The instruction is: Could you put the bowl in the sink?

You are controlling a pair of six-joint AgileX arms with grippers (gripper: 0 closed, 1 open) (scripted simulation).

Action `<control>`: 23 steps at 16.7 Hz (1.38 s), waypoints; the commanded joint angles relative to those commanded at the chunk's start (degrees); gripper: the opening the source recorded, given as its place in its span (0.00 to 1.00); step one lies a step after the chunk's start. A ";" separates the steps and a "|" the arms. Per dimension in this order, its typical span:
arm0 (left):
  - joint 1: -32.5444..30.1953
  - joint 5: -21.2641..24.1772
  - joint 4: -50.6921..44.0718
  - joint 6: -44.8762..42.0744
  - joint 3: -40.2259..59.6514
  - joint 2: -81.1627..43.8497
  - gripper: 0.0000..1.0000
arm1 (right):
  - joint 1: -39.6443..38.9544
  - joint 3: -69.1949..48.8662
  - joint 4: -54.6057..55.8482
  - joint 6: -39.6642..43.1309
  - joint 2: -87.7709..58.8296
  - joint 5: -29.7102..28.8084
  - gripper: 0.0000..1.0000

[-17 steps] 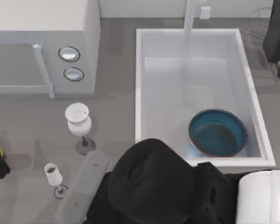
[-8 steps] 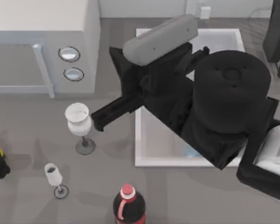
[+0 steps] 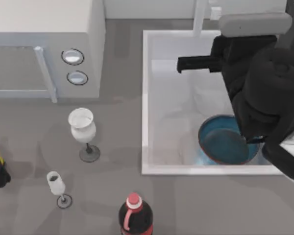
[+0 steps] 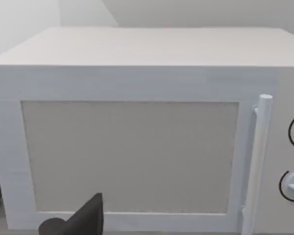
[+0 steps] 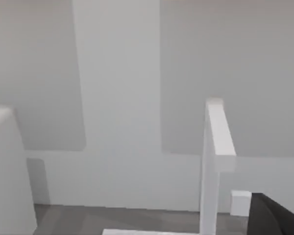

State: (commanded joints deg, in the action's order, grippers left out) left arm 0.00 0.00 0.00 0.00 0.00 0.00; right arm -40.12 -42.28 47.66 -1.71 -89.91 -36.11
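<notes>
Top view: our right arm has swung from the middle of the sink [image 3: 146,98] toward its right side, uncovering the bowl [image 3: 225,143], which sits inside the basin near the front right corner. The bowl was already in the sink before the arm came over it. The arm hides the bowl's right edge. The right claw [image 3: 186,63] points toward the wall behind the sink; we cannot tell its grip, though it carries nothing.

Left wrist view: the microwave [image 4: 137,147], with one dark fingertip [image 4: 83,223] of the parked left claw cut off.

Right wrist view: the faucet post [image 5: 213,166] against the wall.
</notes>
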 joint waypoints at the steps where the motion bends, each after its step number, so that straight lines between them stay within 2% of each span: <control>1: 0.00 0.00 0.00 0.00 0.00 0.00 1.00 | 1.19 0.70 1.19 0.23 -0.77 -1.11 0.00; 12: 0.00 0.00 0.00 0.00 0.00 0.00 1.00 | 2.57 1.73 4.20 0.58 -3.14 -2.63 0.00; 16: 0.00 0.00 0.00 0.00 0.00 0.00 1.00 | 2.54 2.55 11.58 0.62 -9.87 -3.06 0.00; 23: 0.00 0.00 0.00 0.00 0.00 0.00 1.00 | 2.60 4.86 31.37 0.68 -26.35 -3.41 0.00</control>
State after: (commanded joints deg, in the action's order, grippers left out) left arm 0.00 0.00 0.00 0.00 0.00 0.00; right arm -37.52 -37.41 79.03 -1.03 -116.26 -39.52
